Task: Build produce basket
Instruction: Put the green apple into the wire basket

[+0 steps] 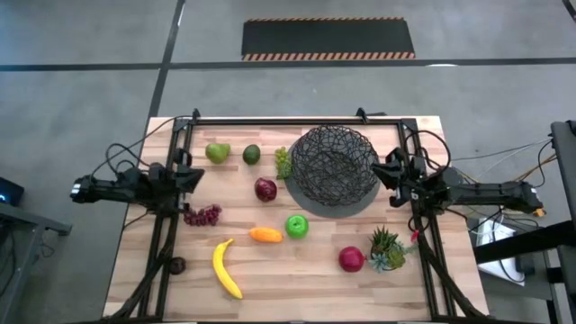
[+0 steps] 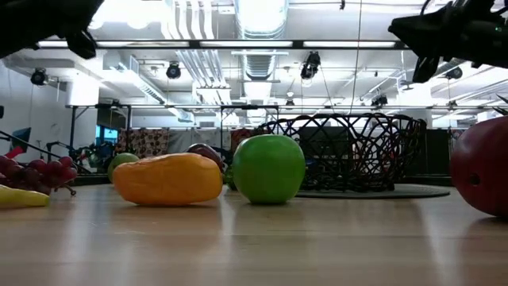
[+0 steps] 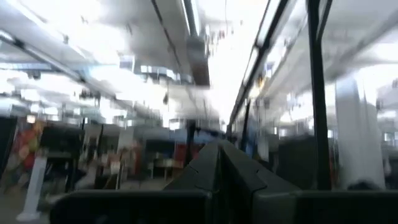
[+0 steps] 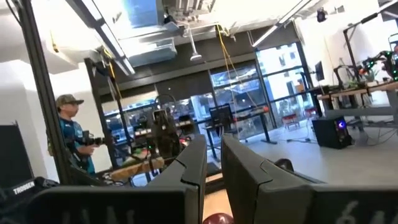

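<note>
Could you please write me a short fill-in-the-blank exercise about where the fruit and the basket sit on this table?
1. The wire basket holds ____ fruit.
2. The yellow banana lies near the table's ____ edge.
3. The fruit just beside the orange piece is the green ____.
4. The potted plant stands next to the ____ apple.

Missing words: no; front; apple; red

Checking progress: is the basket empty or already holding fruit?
Empty: the basket shows only bare wire from above, and the produce lies on the table.
</note>
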Robot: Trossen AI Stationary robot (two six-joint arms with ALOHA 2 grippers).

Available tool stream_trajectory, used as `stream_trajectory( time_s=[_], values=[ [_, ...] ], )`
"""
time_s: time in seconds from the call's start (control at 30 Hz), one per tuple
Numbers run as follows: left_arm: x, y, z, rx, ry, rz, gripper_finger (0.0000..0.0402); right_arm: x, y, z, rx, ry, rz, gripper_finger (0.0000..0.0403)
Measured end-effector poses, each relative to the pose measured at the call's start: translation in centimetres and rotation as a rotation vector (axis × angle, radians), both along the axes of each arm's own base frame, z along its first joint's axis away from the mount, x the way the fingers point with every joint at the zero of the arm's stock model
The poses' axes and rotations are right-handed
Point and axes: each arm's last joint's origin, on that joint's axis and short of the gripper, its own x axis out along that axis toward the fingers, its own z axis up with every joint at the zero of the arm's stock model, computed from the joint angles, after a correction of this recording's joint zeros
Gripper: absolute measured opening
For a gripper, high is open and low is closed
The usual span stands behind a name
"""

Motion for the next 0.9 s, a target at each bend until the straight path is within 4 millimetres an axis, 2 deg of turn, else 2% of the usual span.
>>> stream_trajectory(
  time_s=[0.1, 0.33, 0.53, 0.7, 0.8, 0.9],
  values=[
    [-0.3, 0.0, 0.4, -0.004, -0.051, -0.003, 0.0, 0.9, 0.0, 0.3, -0.015, 0.056, -0.001, 0.0038],
    [-0.4, -0.1, 0.6, 0.021, -0.071, -0.043, 0.0, 4.1, 0.4, 2.5, -0.15, 0.181, 0.005, 0.0038],
    [-0.8, -0.1, 1.1, 0.082, -0.129, 0.006, 0.0, 6.3, 1.6, 4.1, -0.244, 0.219, 0.06, 0.0038],
    [-1.0, 0.0, 1.4, 0.151, -0.161, 0.064, 0.0, 8.1, 2.9, 4.5, -0.261, 0.271, 0.12, 0.0038],
    [-1.0, 0.0, 1.3, 0.184, -0.156, 0.088, 0.0, 9.3, 3.5, 5.7, -0.263, 0.244, 0.144, 0.0038],
    [-1.0, 0.0, 1.3, 0.2, -0.154, 0.103, 0.0, 10.7, 4.2, 6.1, -0.261, 0.278, 0.169, 0.0038]
  ],
)
